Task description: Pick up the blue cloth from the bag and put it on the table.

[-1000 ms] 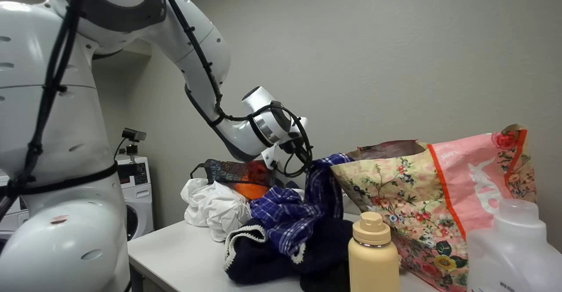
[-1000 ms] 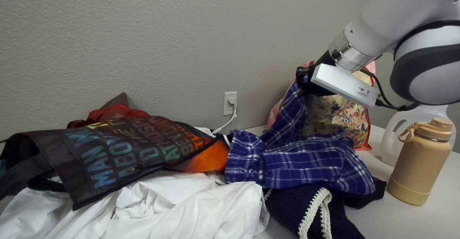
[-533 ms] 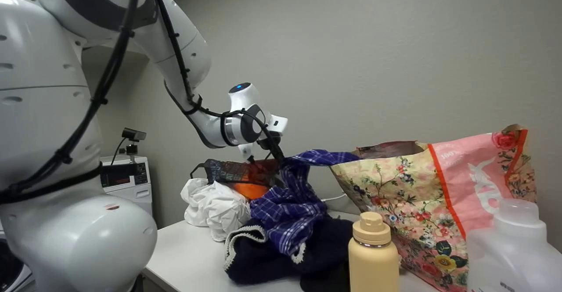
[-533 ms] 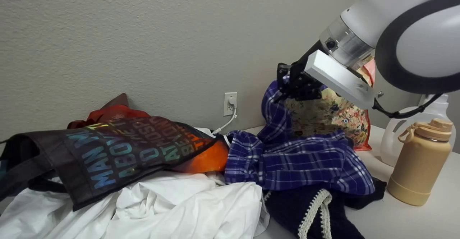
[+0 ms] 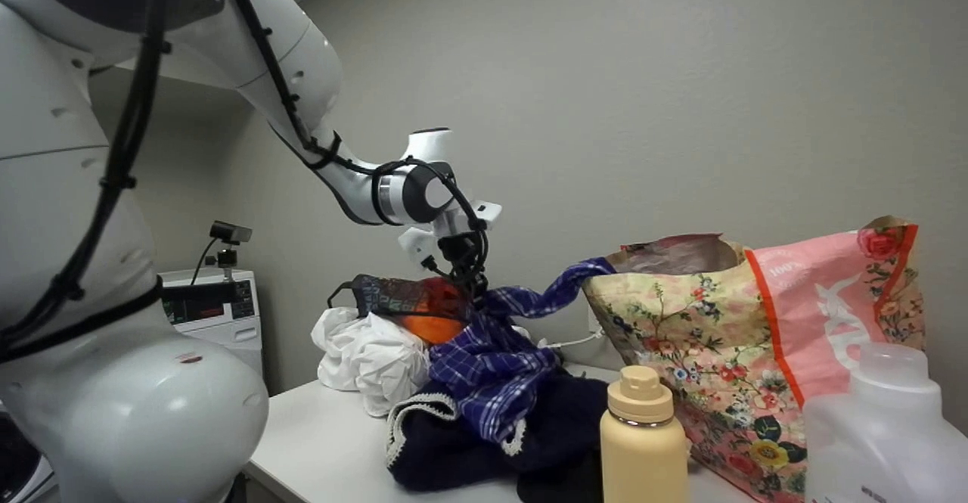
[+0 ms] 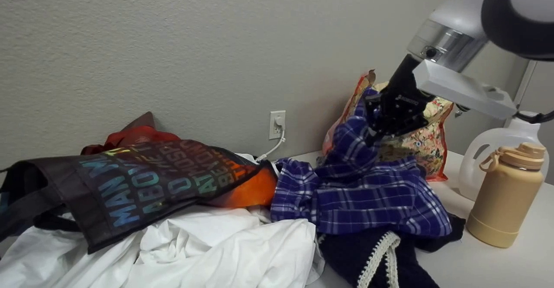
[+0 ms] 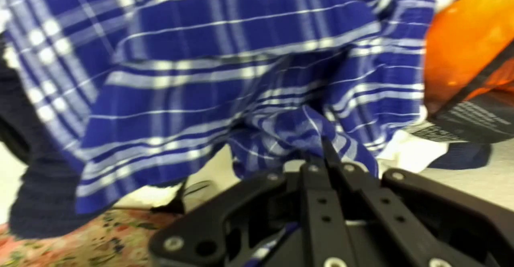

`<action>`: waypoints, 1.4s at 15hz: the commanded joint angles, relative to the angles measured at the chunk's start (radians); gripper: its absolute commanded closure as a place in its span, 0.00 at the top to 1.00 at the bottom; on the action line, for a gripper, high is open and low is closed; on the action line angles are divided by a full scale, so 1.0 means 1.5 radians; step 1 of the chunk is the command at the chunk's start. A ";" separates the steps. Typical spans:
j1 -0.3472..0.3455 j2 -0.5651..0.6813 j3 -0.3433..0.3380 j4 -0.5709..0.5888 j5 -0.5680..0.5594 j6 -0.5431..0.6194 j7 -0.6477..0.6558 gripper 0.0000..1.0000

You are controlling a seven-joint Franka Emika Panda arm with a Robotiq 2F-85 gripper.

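The blue cloth point(image 5: 491, 374) is royal blue with a white check. Much of it lies piled on a dark navy garment point(image 5: 446, 454) on the table point(image 5: 325, 442). One stretch of it runs up to the rim of the floral bag point(image 5: 703, 359), and its far end is hidden there. My gripper point(image 5: 476, 291) is above the pile, left of the bag in this exterior view. The gripper also shows in an exterior view point(image 6: 371, 121) with cloth bunched at its fingers. In the wrist view the fingers point(image 7: 323, 154) are nearly together on a fold of the cloth point(image 7: 192, 74).
A tan bottle point(image 5: 643, 435) and a clear jug point(image 5: 877, 442) stand in front of the bag. A white cloth point(image 6: 207, 249) and a dark bag with colourful letters and orange point(image 6: 143, 184) lie beside the pile. A wall stands behind, with a plugged outlet point(image 6: 277, 124).
My gripper has moved away from the bag to over the pile, drawing the cloth with it. The stretch to the bag's rim became taut, then sagged. The bag has shifted slightly.
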 commanded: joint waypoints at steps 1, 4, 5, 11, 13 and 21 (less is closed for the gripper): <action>-0.049 0.010 0.016 0.006 0.014 -0.117 -0.060 0.02; -0.029 0.013 0.010 -0.007 0.102 -0.199 -0.158 0.02; -0.021 0.011 0.014 -0.013 0.128 -0.221 -0.186 0.02; 0.047 0.015 0.060 -0.034 0.235 -0.316 -0.315 0.02; 0.076 0.020 0.079 -0.031 0.275 -0.328 -0.357 0.02; 0.111 0.054 0.144 -0.017 0.264 -0.249 -0.411 0.02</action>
